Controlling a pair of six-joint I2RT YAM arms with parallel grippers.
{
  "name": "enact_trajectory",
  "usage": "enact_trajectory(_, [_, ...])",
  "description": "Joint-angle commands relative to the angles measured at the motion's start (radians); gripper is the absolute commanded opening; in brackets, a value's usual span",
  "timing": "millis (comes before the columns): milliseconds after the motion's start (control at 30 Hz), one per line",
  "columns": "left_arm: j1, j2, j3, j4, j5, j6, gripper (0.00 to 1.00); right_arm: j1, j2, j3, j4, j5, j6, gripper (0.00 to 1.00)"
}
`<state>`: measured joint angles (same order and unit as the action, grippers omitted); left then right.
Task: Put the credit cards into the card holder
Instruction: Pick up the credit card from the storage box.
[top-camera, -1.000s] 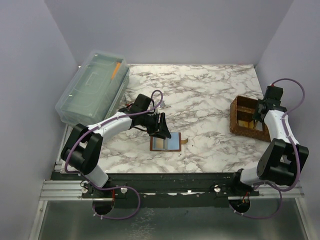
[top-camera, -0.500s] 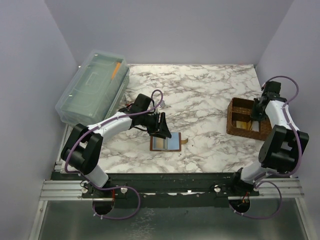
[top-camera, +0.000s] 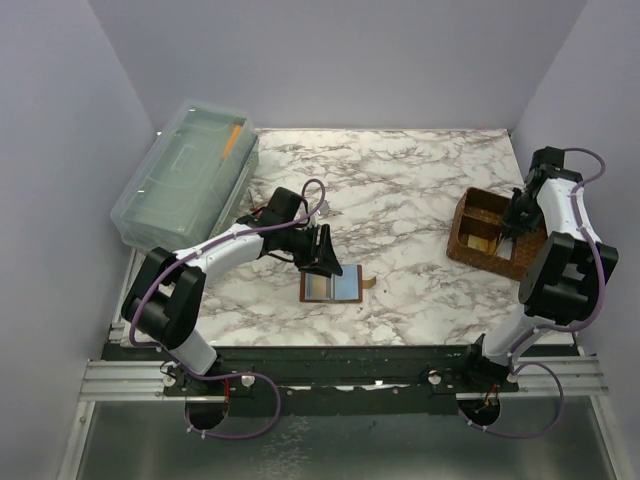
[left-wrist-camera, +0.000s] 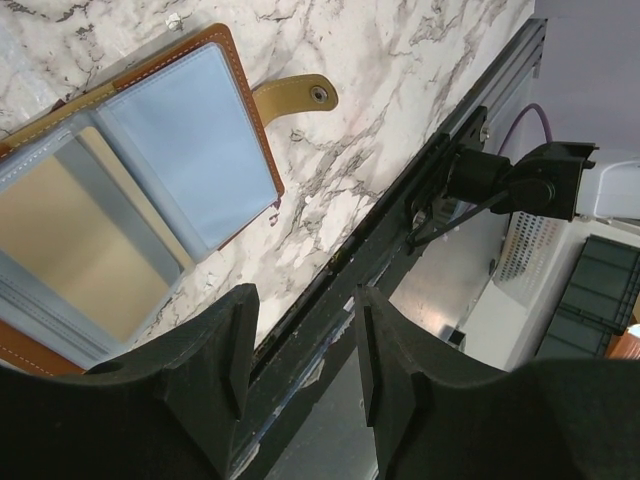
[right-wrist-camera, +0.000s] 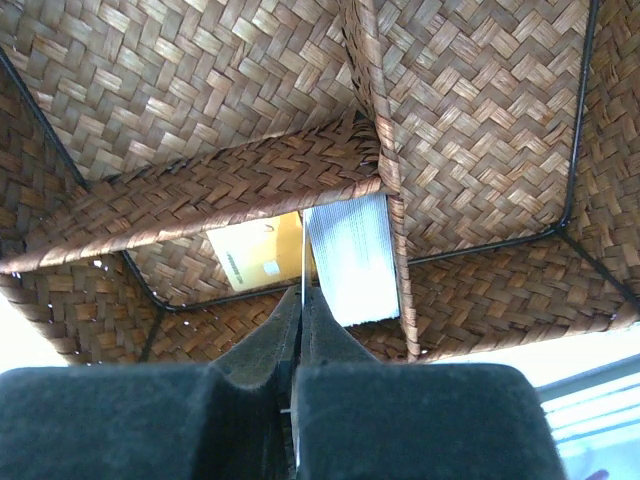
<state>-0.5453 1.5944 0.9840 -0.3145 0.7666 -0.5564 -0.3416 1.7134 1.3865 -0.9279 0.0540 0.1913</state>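
Left gripper (left-wrist-camera: 300, 330) released, empty; open tan leather card holder (left-wrist-camera: 190, 150) just beyond jaws, leftward. Right gripper (right-wrist-camera: 300, 300) clenched on thin grey credit card (right-wrist-camera: 304, 250) inside brown woven basket (right-wrist-camera: 200, 90).

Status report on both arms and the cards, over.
Left claw open above the open card holder. Right claw shut in the basket, beside a grey card. Nothing in the way.

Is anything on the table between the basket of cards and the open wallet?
Nothing visible: bare marble table lies between the woven basket and the card holder. The left tool hangs over its far edge.
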Motion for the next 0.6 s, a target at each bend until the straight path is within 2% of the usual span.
enact_trajectory(0, [0.002, -0.005, -0.016, 0.018, 0.028, 0.013, 0.49, -0.002, -0.035, 0.079, -0.116, -0.012, 0.077, 0.00])
enact_trajectory(167, [0.002, -0.009, -0.016, 0.022, 0.025, 0.013, 0.49, -0.004, -0.062, 0.101, -0.124, -0.048, 0.134, 0.00])
enact_trajectory(400, [0.002, -0.018, -0.019, 0.023, 0.025, 0.013, 0.49, -0.002, -0.070, 0.024, -0.130, 0.077, 0.064, 0.00])
enact_trajectory(567, [0.002, -0.028, -0.022, 0.034, 0.030, 0.012, 0.50, 0.031, -0.054, -0.002, -0.113, -0.002, 0.047, 0.00])
